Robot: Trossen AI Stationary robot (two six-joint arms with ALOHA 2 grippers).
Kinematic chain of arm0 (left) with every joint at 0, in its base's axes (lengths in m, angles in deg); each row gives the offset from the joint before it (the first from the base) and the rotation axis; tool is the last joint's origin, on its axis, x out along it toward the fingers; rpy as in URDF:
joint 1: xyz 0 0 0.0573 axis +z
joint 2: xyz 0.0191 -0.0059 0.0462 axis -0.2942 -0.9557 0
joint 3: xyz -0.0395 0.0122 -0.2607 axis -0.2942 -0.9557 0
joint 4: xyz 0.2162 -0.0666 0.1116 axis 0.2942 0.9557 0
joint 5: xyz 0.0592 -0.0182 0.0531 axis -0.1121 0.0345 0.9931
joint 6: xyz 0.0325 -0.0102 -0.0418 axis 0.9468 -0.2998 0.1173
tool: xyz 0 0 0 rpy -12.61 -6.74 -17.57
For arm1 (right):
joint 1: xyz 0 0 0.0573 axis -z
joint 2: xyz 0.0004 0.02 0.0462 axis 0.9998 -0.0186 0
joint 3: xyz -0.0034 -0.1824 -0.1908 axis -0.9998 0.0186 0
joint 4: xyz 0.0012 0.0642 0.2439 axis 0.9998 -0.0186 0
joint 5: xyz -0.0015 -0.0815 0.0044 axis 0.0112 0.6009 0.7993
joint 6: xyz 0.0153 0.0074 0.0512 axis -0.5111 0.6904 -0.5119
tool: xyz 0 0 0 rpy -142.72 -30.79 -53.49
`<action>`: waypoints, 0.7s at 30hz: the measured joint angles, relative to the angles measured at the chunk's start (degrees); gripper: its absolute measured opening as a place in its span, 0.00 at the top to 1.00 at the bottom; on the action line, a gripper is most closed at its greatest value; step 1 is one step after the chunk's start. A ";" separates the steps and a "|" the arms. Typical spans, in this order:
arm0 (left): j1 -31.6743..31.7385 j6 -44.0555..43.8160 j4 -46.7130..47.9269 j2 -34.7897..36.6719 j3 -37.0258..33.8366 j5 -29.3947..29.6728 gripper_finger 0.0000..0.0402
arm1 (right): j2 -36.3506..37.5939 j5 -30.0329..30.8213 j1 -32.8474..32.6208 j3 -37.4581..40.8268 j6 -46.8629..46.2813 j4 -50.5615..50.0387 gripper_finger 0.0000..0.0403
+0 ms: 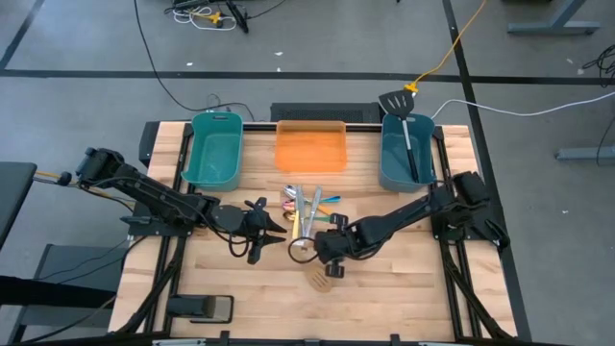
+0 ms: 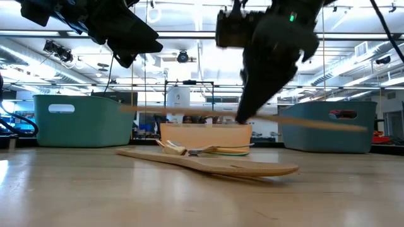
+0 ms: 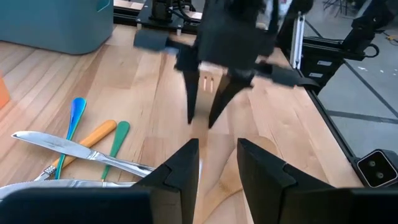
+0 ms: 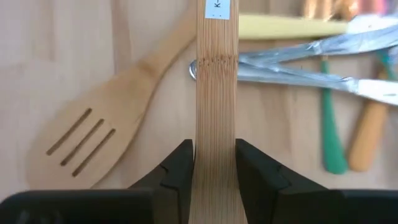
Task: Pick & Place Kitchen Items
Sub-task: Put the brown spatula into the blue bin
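Note:
My right gripper point(image 4: 214, 149) is shut on a pale bamboo utensil point(image 2: 309, 121), held above the table's middle point(image 1: 329, 255). Beneath it a slotted wooden spatula point(image 4: 81, 143) lies flat on the table. Beside that lies a pile of kitchen items: silver cutlery point(image 4: 298, 62) and green point(image 4: 329, 137), orange point(image 4: 367, 137) and blue point(image 3: 76, 115) handled pieces. A black turner point(image 1: 408, 125) leans in the right teal tub, its head over the far rim. My left gripper point(image 3: 217, 152) hangs open, just left of the pile point(image 1: 274, 231), with nothing between its fingers. My right gripper pinches the bamboo utensil's flat handle point(image 4: 216, 134) by its two long edges, between the two fingers, about midway along its length. The fingers come from above, slanting down, and lie across the handle. The utensil hangs roughly level, clear of the table and the spatula below.
Along the far edge stand a teal tub point(image 1: 215, 149), an orange tray point(image 1: 310, 147) and a second teal tub point(image 1: 396, 159). The near half of the wooden table point(image 1: 384, 298) is mostly bare board. The two grippers are close together at mid-table.

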 joint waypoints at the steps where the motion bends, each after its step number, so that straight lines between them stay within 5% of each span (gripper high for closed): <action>1: 0.01 0.00 -0.03 0.00 0.00 0.00 0.71 | 0.76 0.65 -0.11 -0.04 -0.15 -0.76 0.74; 21: 0.01 -0.40 0.05 0.00 0.00 0.00 0.71 | 18.04 17.28 4.34 -0.19 -16.36 -28.54 0.74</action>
